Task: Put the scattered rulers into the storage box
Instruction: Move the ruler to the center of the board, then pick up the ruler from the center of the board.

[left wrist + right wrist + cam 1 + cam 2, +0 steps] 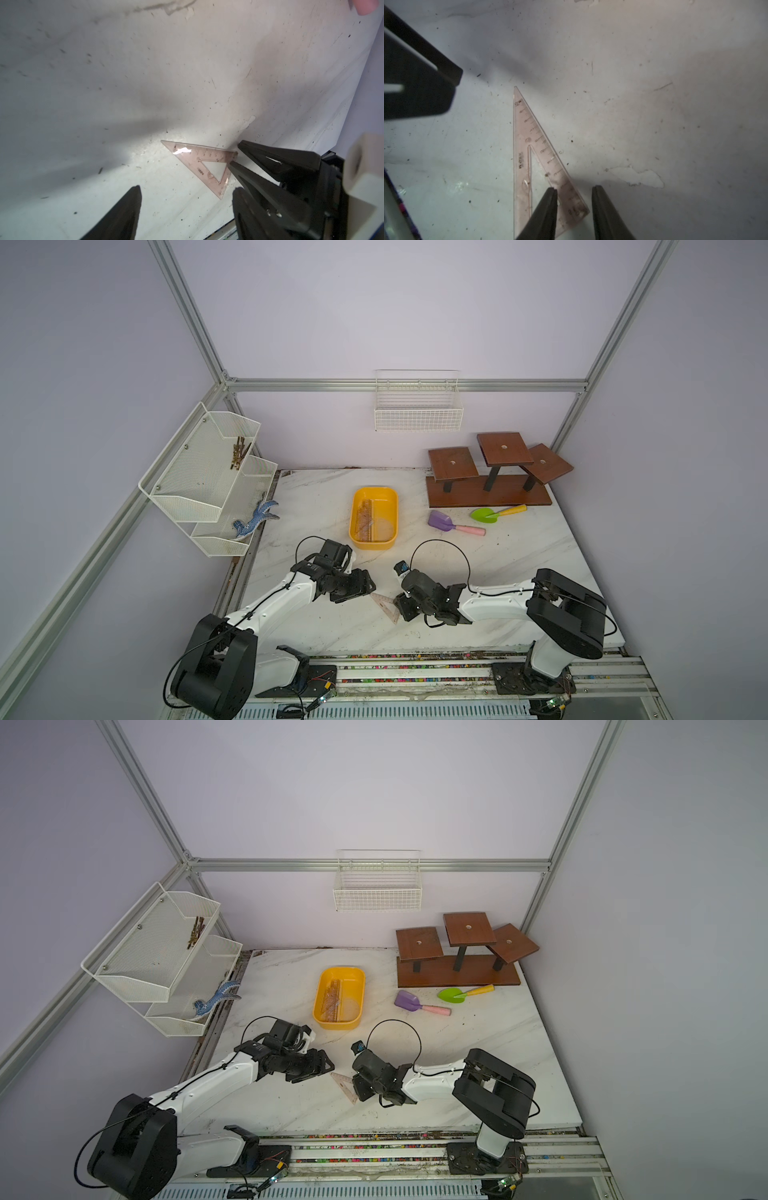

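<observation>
Pinkish set square (pixel 525 128) flat on desk (pixel 519 572), one corner between the parted right fingers (pixel 544 212), ungripped; left fingers (pixel 120 214) spread wide, empty, near its tip; storage box (pixel 374 490) beyond both.

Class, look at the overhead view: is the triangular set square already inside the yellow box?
No, the set square lies flat on the table, outside the yellow box and apart from it.

Before me, a pinkish set square (pixel 387 605) lies flat on the counter (pixel 519 572); other rulers (pixel 365 516) lie inside the yellow storage box (pixel 354 510).
</observation>
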`<state>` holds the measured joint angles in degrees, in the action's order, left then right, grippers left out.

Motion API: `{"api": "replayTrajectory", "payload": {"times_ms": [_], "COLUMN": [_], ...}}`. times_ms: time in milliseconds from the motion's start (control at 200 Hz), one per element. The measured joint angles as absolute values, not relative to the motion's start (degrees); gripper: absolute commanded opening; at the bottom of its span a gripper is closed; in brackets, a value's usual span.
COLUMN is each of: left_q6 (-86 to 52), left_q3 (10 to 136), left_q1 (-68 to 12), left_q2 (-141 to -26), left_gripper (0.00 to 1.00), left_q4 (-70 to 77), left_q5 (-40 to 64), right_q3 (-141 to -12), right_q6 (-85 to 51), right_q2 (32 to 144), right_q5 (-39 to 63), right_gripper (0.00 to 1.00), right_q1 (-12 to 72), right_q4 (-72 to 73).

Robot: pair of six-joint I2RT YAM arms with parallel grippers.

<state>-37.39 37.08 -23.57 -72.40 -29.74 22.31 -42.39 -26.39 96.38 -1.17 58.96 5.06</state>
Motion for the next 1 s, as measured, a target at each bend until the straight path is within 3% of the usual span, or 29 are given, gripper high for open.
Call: {"api": "replayTrajectory", "payload": {"times_ms": [625, 790, 1000], "left_q6": [-42.48, -41.25, -38.61], "left_q3": [41.67, 41.30, 40.47], "left_q1": [-27.97, -27.49, -24.53], "left_q2": [-90.06, -88.16, -76.64], "left_gripper": [0.72, 0.72, 0.72], "left_q4": [-10.59, -11.27, -17.98], "left_q5": [29.82, 28.88, 30.96], "right_q3": [-33.82, -31.11, -33.65], "right_q6": [-31.92, -32.95, -32.51], "right_q2": [93.51, 91.00, 95.35], "right_q5": [11.90, 15.03, 20.69], "right_gripper": [0.28, 0.17, 0.07], "right_q1": [55.07, 52.86, 51.16], "right_q4": [16.32, 18.52, 23.20]}}
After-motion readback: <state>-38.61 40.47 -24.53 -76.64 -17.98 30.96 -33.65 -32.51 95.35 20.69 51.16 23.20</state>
